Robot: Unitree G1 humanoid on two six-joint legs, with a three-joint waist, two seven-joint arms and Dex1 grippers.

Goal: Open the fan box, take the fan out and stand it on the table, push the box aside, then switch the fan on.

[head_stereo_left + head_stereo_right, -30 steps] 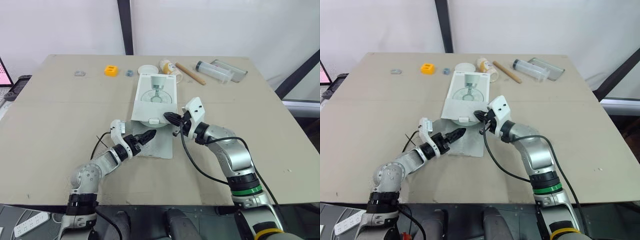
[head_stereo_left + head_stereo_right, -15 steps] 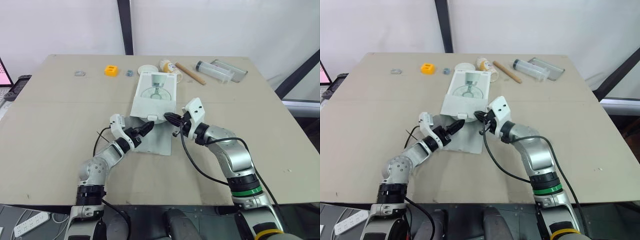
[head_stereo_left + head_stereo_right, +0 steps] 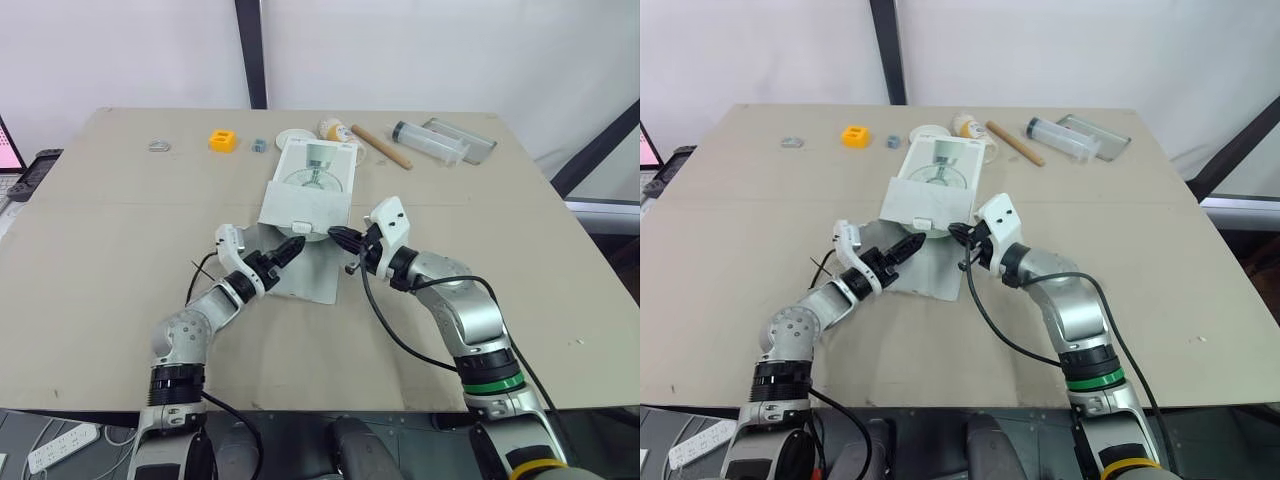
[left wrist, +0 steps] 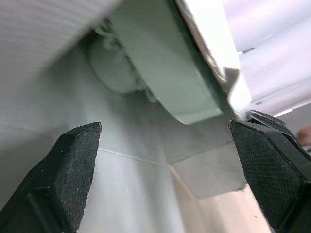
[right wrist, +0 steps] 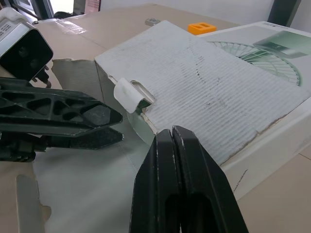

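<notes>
One table (image 3: 100, 260): the box is borne at its middle.
One fan box (image 3: 312, 185): laid flat, one flap (image 3: 310, 278) spread toward the robot.
One fan (image 4: 160, 82): seen inside the box, pale green.
Two grippers: left gripper (image 3: 288, 247) is spread wide at the box's open near end; right gripper (image 3: 336, 237) is pressed closed, empty, at its near right corner.
One yellow block (image 3: 222, 141): set near the far edge.

A lab: worktable (image 3: 120, 220), blank white wall (image 3: 130, 50), power strip (image 3: 62, 447).

You have the white cardboard fan box (image 3: 310, 190) mid-table (image 3: 100, 250), the left gripper (image 3: 290, 247) and right gripper (image 3: 335, 237) flanking its near end, the orange square block (image 3: 221, 141) behind-left and the wooden stick (image 3: 380, 146) behind-right.
</notes>
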